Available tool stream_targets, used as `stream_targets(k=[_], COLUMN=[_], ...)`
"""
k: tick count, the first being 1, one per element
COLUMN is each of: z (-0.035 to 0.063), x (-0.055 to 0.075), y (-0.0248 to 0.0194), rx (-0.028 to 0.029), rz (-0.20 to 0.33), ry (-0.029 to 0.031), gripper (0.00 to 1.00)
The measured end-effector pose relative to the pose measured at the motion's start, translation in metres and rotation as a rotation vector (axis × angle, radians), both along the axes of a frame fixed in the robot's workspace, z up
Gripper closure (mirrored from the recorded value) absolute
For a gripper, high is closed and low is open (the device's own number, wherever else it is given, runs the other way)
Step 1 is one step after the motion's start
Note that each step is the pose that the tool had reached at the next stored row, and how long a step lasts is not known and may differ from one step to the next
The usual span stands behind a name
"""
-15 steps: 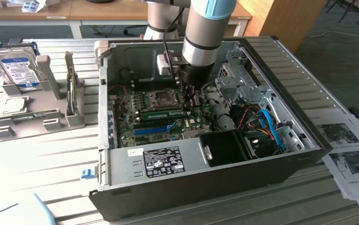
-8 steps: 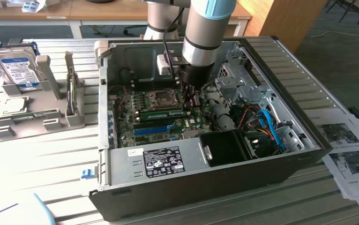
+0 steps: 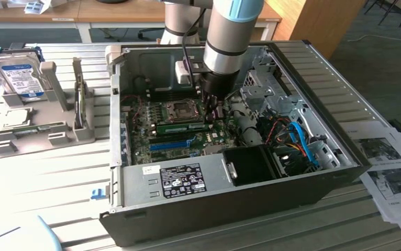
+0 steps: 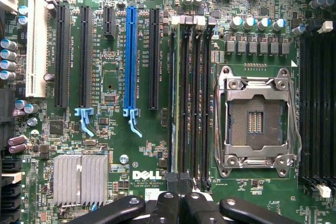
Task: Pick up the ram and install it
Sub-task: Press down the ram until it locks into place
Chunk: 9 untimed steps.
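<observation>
Wrist view, looking straight down on the motherboard point(image 4: 113, 145): claw point(image 4: 181, 203) shut, fingers pressed together, nothing visibly clamped between them. Ram point(image 4: 174, 103) seen edge-on, standing in the outermost memory slot of the bank next to the empty CPU socket point(image 4: 257, 119), on the side toward the bright blue slot point(image 4: 130, 61). Long axis running straight away from the fingertips, parallel to the blue slot, so claw sitting right over one end of the stick. Can't tell if actually touching it or just hovering above.

Exterior view, same story: claw point(image 3: 212, 116) down inside the open case point(image 3: 312, 178), at the end of the ram point(image 3: 183, 126) toward the exterior view's right, green stick stretching off toward the left.

Readable writing: "DELL" in white on the board, with a tiny "ALL RIGHTS RESERVED" and copyright line under it. Sticker point(image 3: 179, 177) on the case and blue-and-white label on the hard drive point(image 3: 20, 78) in its stand: not legible.
</observation>
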<state>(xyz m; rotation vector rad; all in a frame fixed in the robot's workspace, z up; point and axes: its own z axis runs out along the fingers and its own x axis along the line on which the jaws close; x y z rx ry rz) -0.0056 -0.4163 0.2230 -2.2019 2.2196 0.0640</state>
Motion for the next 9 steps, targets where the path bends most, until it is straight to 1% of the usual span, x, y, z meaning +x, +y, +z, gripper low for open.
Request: stream_targets(k=[9], z=[-0.0004], x=[0.0], y=[0.0], rx=[0.0], rz=[0.0], ry=[0.0], gripper=[0.9])
